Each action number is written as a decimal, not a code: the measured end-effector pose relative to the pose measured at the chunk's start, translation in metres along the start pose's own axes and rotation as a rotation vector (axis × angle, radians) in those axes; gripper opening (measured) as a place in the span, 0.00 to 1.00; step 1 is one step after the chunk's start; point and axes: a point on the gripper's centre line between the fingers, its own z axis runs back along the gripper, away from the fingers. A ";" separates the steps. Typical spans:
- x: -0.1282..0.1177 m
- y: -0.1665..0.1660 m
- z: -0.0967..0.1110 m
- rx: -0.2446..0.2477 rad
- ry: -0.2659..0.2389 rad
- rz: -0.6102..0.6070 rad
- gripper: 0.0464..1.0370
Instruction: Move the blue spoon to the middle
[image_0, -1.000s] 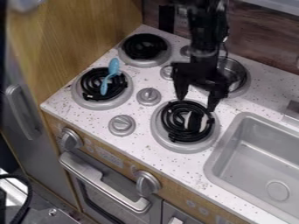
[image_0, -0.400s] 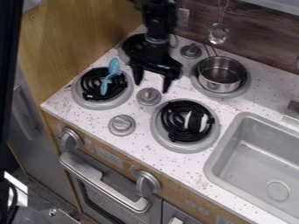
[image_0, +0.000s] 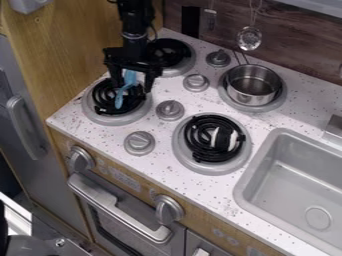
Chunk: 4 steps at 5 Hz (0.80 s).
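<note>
1. End effector (image_0: 133, 86) hung above the front-left burner (image_0: 100, 117), fingers wide apart.
2. Blue spoon (image_0: 119, 100) lay on that burner's coil (image_0: 102, 95), below the end effector.
3. Metal pot (image_0: 250, 97) stood upright on the rear-right burner (image_0: 267, 107), near the sink (image_0: 252, 170).

Speckled white stovetop (image_0: 162, 160): a blue spoon (image_0: 119, 101) lay below the fingers (image_0: 149, 81); a metal pot (image_0: 254, 95) stood to their right.

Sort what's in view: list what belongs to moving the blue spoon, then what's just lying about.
For the job:
- blue spoon, on the left front burner
- gripper, open, over the spoon

Just there:
- metal pot, right rear burner
- black-and-white object, right front burner
- strainer-like utensil, hanging at the back
</note>
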 end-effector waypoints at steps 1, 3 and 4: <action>0.000 0.014 -0.003 -0.015 -0.002 0.049 0.96; 0.004 0.013 -0.032 -0.012 0.096 0.026 0.86; 0.006 0.011 -0.033 -0.002 0.099 0.017 0.55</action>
